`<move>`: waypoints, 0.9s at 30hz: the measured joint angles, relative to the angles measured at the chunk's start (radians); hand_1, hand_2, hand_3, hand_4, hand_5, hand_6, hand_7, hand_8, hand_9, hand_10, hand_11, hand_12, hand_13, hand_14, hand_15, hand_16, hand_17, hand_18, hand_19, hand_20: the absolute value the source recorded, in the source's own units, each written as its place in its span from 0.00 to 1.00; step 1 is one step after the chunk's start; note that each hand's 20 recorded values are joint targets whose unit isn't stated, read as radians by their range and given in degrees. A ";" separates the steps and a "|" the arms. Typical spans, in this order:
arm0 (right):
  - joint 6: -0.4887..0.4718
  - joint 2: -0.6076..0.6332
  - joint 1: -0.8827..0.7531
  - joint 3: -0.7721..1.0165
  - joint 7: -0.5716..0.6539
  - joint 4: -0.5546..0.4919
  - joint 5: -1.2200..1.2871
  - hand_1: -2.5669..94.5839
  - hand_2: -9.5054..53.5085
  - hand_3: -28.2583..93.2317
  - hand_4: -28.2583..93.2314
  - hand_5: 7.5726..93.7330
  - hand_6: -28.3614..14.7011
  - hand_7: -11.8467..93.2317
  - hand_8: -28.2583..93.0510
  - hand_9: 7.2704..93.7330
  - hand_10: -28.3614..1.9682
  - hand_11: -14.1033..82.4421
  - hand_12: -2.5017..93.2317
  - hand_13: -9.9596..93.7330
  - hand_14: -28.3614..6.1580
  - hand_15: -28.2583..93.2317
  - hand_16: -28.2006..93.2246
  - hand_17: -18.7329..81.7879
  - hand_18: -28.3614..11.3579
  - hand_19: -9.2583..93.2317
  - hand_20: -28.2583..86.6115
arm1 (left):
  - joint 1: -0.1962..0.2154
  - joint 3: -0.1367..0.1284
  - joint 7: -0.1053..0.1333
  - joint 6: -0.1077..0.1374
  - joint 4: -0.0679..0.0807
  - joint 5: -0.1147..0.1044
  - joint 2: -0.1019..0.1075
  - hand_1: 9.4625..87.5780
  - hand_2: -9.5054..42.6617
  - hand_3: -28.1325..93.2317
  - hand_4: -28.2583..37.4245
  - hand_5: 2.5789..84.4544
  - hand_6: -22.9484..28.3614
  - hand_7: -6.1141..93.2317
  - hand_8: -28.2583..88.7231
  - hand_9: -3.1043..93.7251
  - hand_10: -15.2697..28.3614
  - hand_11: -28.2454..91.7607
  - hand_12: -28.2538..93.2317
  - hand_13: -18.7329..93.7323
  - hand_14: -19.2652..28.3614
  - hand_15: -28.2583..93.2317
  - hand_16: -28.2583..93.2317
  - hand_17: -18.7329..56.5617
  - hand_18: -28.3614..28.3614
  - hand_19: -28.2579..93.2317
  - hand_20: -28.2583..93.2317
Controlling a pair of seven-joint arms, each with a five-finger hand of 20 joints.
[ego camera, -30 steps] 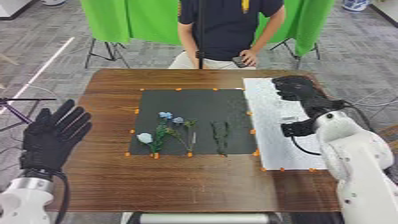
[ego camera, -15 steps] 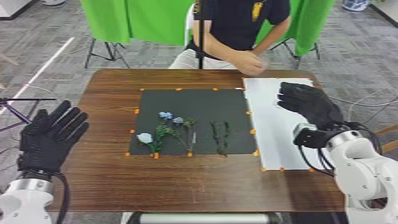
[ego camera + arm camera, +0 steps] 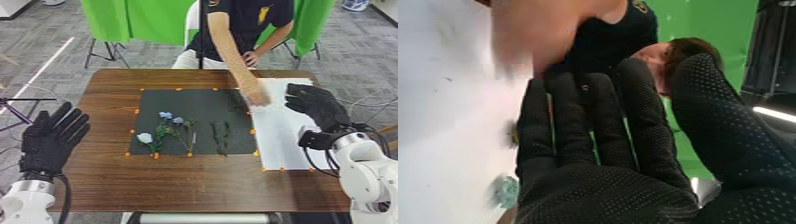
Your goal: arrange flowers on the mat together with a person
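Brown wooden table under dark mat, flowers on it

No readable text coming up here, no label, number or sign that can be made out! There's a yellow marking on the dark shirt at the far side of the worktop, but it's too small and unclear to read.

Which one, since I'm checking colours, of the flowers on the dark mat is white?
The white flower is the one nearest the robot's left hand; the blue flowers lie farther back on the mat.
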 measured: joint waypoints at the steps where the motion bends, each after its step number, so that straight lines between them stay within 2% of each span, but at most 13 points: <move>1: 0.000 0.000 -0.001 0.000 0.001 0.000 0.000 0.40 0.20 0.88 0.00 0.47 0.60 0.31 0.11 0.40 0.53 0.26 0.13 0.40 0.46 0.41 0.28 0.29 0.34 0.52 0.30 | 0.001 0.000 0.000 0.000 0.000 -0.002 -0.001 0.23 0.44 0.80 0.00 0.51 0.59 0.16 0.17 0.46 0.69 0.37 0.31 0.46 0.71 0.44 0.20 0.23 0.76 0.47 0.33; 7: -0.005 -0.011 -0.004 -0.012 0.005 -0.002 -0.017 0.40 0.20 0.88 0.00 0.47 0.60 0.31 0.11 0.39 0.52 0.26 0.13 0.40 0.45 0.42 0.28 0.29 0.33 0.52 0.30 | 0.010 -0.002 0.004 0.000 -0.003 -0.015 -0.007 0.23 0.45 0.80 0.00 0.51 0.59 0.16 0.17 0.46 0.69 0.37 0.31 0.46 0.72 0.44 0.20 0.23 0.76 0.47 0.33; 19: -0.041 -0.020 0.003 -0.066 0.013 0.003 -0.046 0.40 0.20 0.88 0.00 0.46 0.60 0.31 0.11 0.39 0.50 0.27 0.13 0.39 0.42 0.42 0.29 0.28 0.32 0.53 0.30 | 0.007 -0.001 -0.001 -0.001 -0.002 -0.014 -0.012 0.23 0.45 0.80 0.00 0.51 0.59 0.16 0.17 0.46 0.69 0.37 0.31 0.46 0.73 0.45 0.20 0.23 0.76 0.47 0.32; 27: -0.014 -0.018 0.005 -0.078 0.014 0.002 -0.112 0.39 0.16 0.89 0.00 0.46 0.58 0.31 0.11 0.35 0.47 0.27 0.13 0.36 0.40 0.42 0.29 0.28 0.31 0.53 0.29 | 0.010 -0.001 0.000 -0.001 -0.002 -0.014 -0.015 0.23 0.45 0.80 0.00 0.51 0.59 0.16 0.17 0.45 0.70 0.37 0.31 0.45 0.74 0.46 0.20 0.22 0.76 0.47 0.33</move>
